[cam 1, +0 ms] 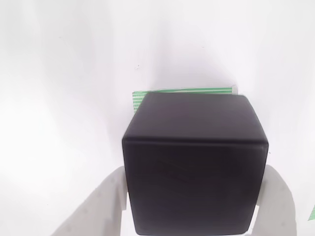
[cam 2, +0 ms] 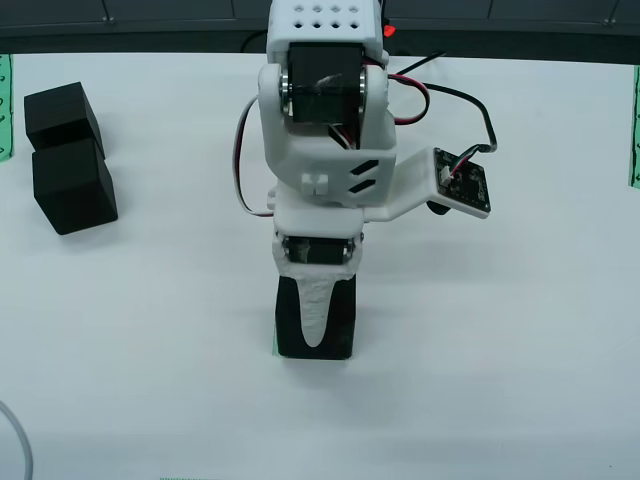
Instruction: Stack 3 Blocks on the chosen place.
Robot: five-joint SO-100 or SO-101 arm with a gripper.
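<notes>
Wrist view: the hand (cam 1: 194, 196) grips a black cube (cam 1: 194, 162) low over the green patch (cam 1: 182, 92); square its base to the patch before letting go.

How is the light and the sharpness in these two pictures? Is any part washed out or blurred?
In the view that rides on the gripper, the white table is overexposed, almost featureless; the held black block is sharp enough, while the white fingers look soft and washed out. In the view from above, light is even, shadows faint, and the two spare blocks stay crisp.
</notes>
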